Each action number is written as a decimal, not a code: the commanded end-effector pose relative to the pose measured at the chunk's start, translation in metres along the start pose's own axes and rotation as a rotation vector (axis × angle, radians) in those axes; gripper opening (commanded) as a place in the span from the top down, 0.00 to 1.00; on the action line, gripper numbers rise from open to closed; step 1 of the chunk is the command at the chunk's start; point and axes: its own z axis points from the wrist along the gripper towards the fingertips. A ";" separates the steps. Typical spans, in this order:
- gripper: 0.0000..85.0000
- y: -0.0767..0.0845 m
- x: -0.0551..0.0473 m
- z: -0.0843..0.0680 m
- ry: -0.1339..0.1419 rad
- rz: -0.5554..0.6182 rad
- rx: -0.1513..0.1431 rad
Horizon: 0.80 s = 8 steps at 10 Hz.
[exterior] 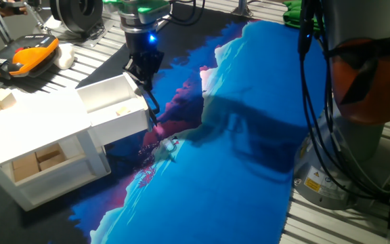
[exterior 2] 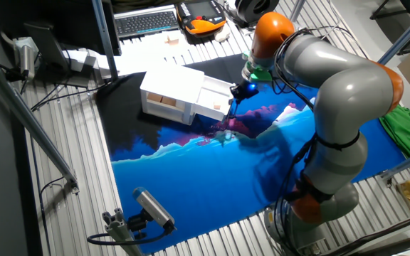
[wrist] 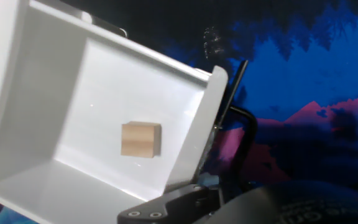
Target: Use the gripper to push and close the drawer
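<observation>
The white drawer [exterior: 119, 126] stands pulled out of the small white cabinet [exterior: 32, 122], with a black bar handle [exterior: 152, 108] on its front. It holds one wooden cube [wrist: 140, 139]. My black gripper [exterior: 146, 84], with its blue light [exterior: 152, 38], hangs just over the drawer's front right corner, by the handle. Its fingers look shut and hold nothing. In the other fixed view the gripper [exterior 2: 231, 110] is at the front of the drawer [exterior 2: 216, 99]. The hand view shows the drawer's front wall [wrist: 194, 124], the handle [wrist: 232, 102] and a finger [wrist: 179, 205] at the bottom edge.
The cabinet's lower shelf holds wooden blocks [exterior: 39, 163], and one block [exterior: 3, 99] lies behind the cabinet. A blue printed mat [exterior: 235, 169] covers the table. An orange and black device [exterior: 22, 57] lies behind the cabinet. The robot base [exterior: 364, 88] stands at the right.
</observation>
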 end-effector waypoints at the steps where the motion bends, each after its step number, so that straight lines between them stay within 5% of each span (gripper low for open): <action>1: 1.00 0.003 0.000 -0.001 -0.001 0.006 0.002; 8: 1.00 0.018 -0.001 -0.001 0.007 0.033 0.001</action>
